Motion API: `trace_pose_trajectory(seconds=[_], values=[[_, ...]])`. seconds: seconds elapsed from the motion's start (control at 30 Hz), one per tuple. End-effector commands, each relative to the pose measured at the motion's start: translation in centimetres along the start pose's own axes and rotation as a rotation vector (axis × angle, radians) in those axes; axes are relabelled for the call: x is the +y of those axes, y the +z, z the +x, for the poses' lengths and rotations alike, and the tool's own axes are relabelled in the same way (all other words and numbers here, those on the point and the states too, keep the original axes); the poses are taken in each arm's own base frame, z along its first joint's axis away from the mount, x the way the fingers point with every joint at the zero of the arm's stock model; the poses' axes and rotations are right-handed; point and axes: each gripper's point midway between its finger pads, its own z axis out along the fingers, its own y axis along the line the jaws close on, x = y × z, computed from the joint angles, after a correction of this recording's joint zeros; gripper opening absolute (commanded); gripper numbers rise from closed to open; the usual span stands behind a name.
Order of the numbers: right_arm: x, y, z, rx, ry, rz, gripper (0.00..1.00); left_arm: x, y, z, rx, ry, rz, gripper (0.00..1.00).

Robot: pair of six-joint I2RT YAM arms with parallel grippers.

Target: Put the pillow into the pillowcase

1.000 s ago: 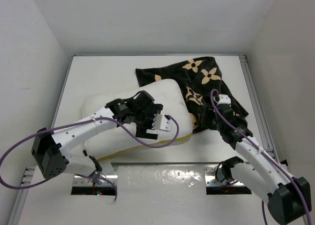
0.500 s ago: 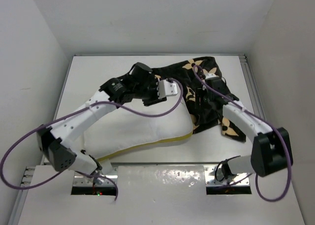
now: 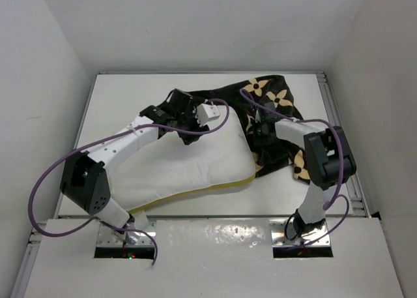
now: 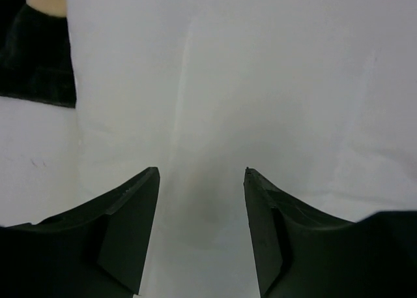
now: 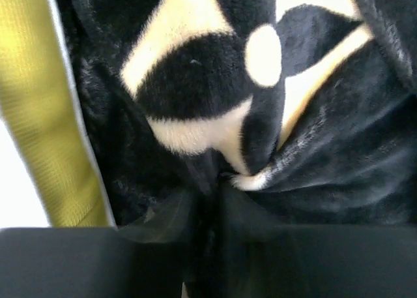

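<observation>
In the top view, the plump white rectangular pillow (image 3: 195, 167) lies on the white table (image 3: 117, 96). The soft black pillowcase with beige flowers (image 3: 277, 102) is bunched at its 1 o'clock, touching it. The left gripper (image 3: 187, 117) is at the pillow's 12 o'clock edge and the right gripper (image 3: 260, 130) is at its 3 o'clock.

In the left wrist view, the fingers (image 4: 130, 207) stand apart over the pillow and hold nothing (black fabric shows at 10 o'clock).

In the right wrist view, the fingers pinch a pillowcase fold, and the pillow's yellow band (image 5: 45, 115) is at 9 o'clock.
</observation>
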Motion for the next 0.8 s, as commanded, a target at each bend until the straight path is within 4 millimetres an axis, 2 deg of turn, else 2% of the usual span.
trace_pose_trajectory(seconds=[0.0,0.03,0.07,0.1,0.13,0.2,0.23,0.33,0.4,0.47,0.53,0.63,0.67,0.7,0.73,0.77], values=[[0.3,-1.3,-3.8,-0.106,0.038,0.014,0.10,0.4,0.6,-0.2,-0.028,0.002,-0.036,0.53],[0.1,-1.8,-4.3,-0.127,0.042,0.025,0.02,0.3,0.8,0.0,-0.024,0.001,-0.031,0.53],[-0.1,-2.6,-4.7,-0.152,0.044,0.045,0.00,0.3,0.7,-0.2,-0.028,0.001,-0.031,0.53],[-0.1,-3.5,-5.4,-0.185,0.044,0.046,0.00,0.4,0.7,-0.4,-0.035,0.005,-0.029,0.53],[0.2,-5.6,-6.6,-0.249,0.042,0.038,0.00,0.7,0.5,-1.0,-0.045,0.011,-0.032,0.53],[0.7,-7.8,-7.9,-0.328,0.037,0.027,0.00,1.1,0.3,-1.9,-0.059,0.032,-0.034,0.53],[1.2,-9.8,-8.4,-0.384,0.034,0.010,0.00,1.8,0.0,-2.9,-0.072,0.041,-0.043,0.53],[2.6,-12.8,-8.6,-0.480,0.031,-0.035,0.00,3.2,-0.4,-5.4,-0.111,0.084,-0.069,0.53],[4.1,-13.6,-8.2,-0.507,0.012,-0.091,0.00,3.6,-0.6,-7.5,-0.148,0.134,-0.076,0.56],[5.9,-14.7,-8.0,-0.528,-0.012,-0.151,0.00,3.3,-0.5,-8.4,-0.154,0.180,-0.061,0.60],[7.2,-14.7,-7.3,-0.515,-0.018,-0.207,0.00,2.0,-0.4,-9.6,-0.177,0.225,-0.018,0.65],[9.7,-14.7,-6.1,-0.492,-0.043,-0.311,0.00,0.4,0.0,-10.8,-0.226,0.279,0.028,0.80],[9.9,-14.7,-5.9,-0.491,-0.046,-0.319,0.00,-0.1,0.3,-11.0,-0.237,0.294,0.041,0.89],[10.3,-14.8,-5.8,-0.490,-0.053,-0.334,0.00,-1.0,1.0,-11.0,-0.241,0.309,0.065,0.93],[11.1,-14.9,-5.5,-0.480,-0.065,-0.363,0.00,-0.7,1.3,-11.8,-0.271,0.322,0.046,0.97],[11.6,-15.4,-5.5,-0.491,-0.073,-0.383,0.00,-0.9,2.5,-11.2,-0.255,0.317,0.042,1.00]])
